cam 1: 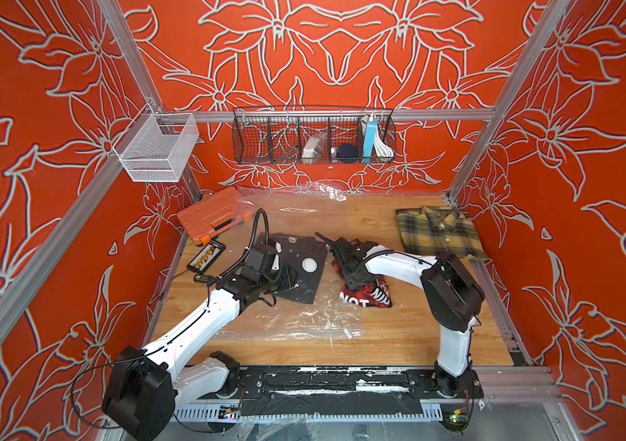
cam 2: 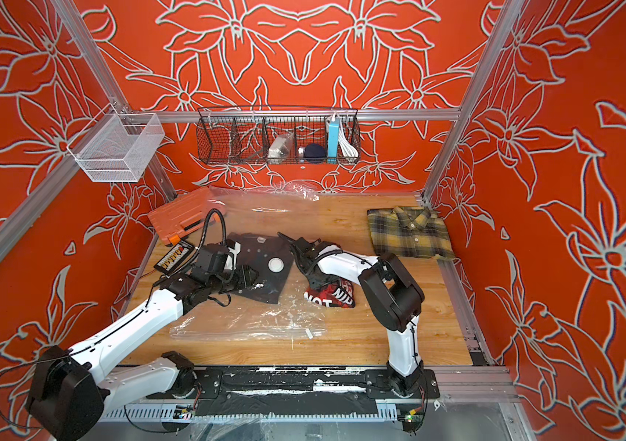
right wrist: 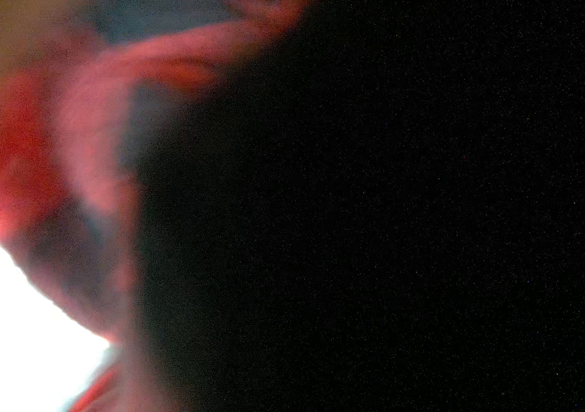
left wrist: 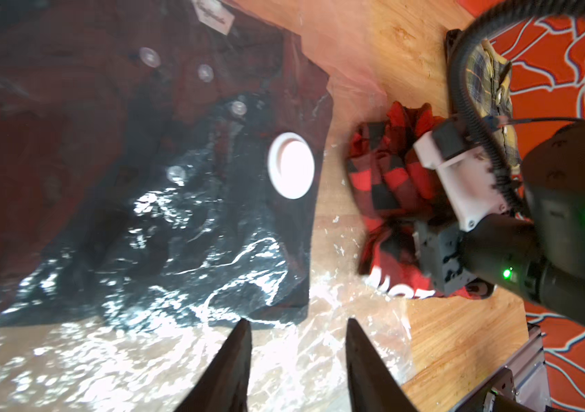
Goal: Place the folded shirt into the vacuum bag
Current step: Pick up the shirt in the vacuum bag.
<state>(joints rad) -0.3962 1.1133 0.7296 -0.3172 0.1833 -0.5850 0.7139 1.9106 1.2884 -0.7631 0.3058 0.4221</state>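
Left wrist view is showing the left claw (left wrist: pixel 298 321) standing moderately parted, with nothing caught between its tips. It is hovering well above the glossy film of the vacuum bag (left wrist: pixel 123 356) at the lower middle of the frame. Right wrist view is giving only blurred red cloth and darkness, so I cannot tell whether the right claw (cam 1: pixel 355 284) is gripping or merely pressing. In both top views it is bearing down into the red checked shirt (cam 1: pixel 370 299) at frame centre.

That shirt is lying bunched at the bag's right-hand edge, touching the film; whether any of it is inside, I cannot tell. The bag is lying flat on the table (cam 1: pixel 399 343), reaching from back edge toward the front.

Judgement: the step in hand is feeding this shirt into the bag. Doing it well is calling for the left claw lifting the upper film only, while the right claw is keeping the bundle compact and sliding it low toward the dark shirt (left wrist: pixel 141 160). A slack hold is risking the fold coming undone.

Count:
- Shirts: three, being the red checked one, the dark one under the film, and the yellow plaid shirt (cam 1: pixel 439 231) at upper right.
- Bag: one.
- Valve cap (left wrist: pixel 291 164): one.
- Slider clip (cam 1: pixel 347 334): one.
- Orange case (cam 1: pixel 212 214): one.
- Hanging baskets: two, being the white mesh basket (cam 1: pixel 158 147) and the black wire basket (cam 1: pixel 265 141).
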